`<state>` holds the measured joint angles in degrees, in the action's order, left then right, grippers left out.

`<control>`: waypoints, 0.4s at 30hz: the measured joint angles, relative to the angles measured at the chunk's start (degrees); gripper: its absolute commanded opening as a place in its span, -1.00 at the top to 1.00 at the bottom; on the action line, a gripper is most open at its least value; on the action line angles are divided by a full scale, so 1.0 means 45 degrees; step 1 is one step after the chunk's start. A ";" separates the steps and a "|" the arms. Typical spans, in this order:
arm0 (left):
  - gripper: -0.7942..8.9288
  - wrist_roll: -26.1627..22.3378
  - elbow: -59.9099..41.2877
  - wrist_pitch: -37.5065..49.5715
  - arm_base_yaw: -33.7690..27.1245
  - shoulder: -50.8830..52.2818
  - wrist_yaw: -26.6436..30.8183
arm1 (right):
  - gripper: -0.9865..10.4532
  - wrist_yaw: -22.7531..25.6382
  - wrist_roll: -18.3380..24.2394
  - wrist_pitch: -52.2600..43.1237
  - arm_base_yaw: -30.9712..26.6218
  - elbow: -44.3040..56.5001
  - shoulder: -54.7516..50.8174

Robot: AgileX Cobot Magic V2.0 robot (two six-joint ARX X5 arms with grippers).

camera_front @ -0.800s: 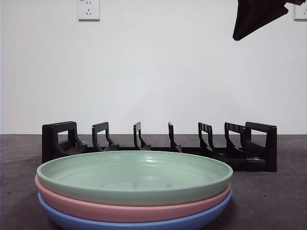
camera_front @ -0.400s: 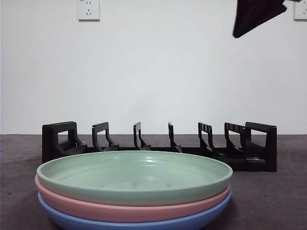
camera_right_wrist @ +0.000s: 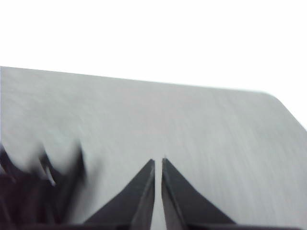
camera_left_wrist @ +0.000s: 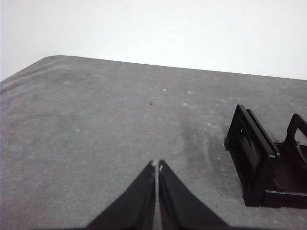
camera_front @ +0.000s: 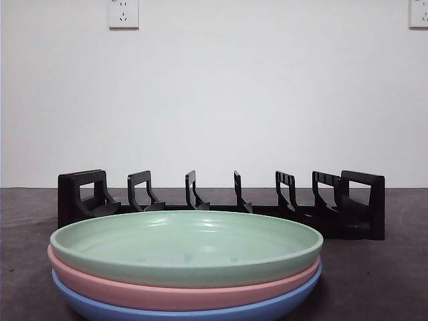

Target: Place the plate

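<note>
While three plates (camera_front: 187, 267) are sitting stacked at lower centre before the rack (camera_front: 221, 200), both the left gripper (camera_left_wrist: 157, 166) and right gripper (camera_right_wrist: 158, 163) are hanging pressed closed, gripping nothing.

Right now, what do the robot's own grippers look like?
Each shows only in its wrist view. The left gripper has two matte black jaws tapering to thin points, with a pale fleck at the tips. The right gripper has the same black wedge-shaped pair. No cables or markings show.
</note>
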<state>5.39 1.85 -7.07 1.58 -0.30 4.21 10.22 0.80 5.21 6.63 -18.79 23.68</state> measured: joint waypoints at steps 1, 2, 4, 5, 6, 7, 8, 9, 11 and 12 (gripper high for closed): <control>0.82 0.0000 0.0000 0.0000 0.0000 0.0000 0.0000 | 0.79 -0.0044 -0.0053 0.0092 -0.0180 0.0879 -0.0923; 0.82 0.0000 0.0000 0.0000 0.0000 0.0000 0.0000 | 0.79 -0.0034 -0.0092 0.0223 -0.0340 0.1632 -0.1729; 0.82 0.0000 0.0000 0.0000 0.0000 0.0000 0.0000 | 0.79 -0.0063 -0.0189 0.0491 -0.0675 0.2841 -0.3172; 0.82 0.0000 0.0000 0.0000 -0.0005 0.0000 0.0000 | 0.79 -0.0233 -0.0253 0.0568 -0.0855 0.3269 -0.3764; 0.82 0.0000 0.0000 0.0005 -0.0005 0.0000 0.0000 | 0.79 -0.0432 -0.0330 0.0602 -0.1020 0.3575 -0.4274; 0.82 0.0000 0.0000 0.0000 -0.0005 0.0000 0.0000 | 0.79 -0.0593 -0.0393 0.0593 -0.1103 0.3721 -0.4571; 0.82 0.0005 0.0000 0.0000 -0.0005 0.0000 0.0000 | 0.79 -0.0627 -0.0486 0.0525 -0.1156 0.3842 -0.4799; 0.82 0.0000 0.0000 0.0005 0.0000 0.0000 0.0000 | 0.79 -0.0709 -0.0549 0.0554 -0.1171 0.3954 -0.5090; 0.82 0.0000 0.0000 0.0005 -0.0005 0.0000 0.0000 | 0.79 -0.0704 -0.0622 0.0772 -0.1180 0.3968 -0.5255; 0.82 0.0000 0.0000 0.0000 0.0000 0.0000 0.0000 | 0.79 -0.0714 -0.0646 0.0792 -0.1180 0.3968 -0.5231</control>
<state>5.39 1.85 -7.07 1.58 -0.30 4.21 7.01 -2.11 8.78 1.32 -0.93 0.14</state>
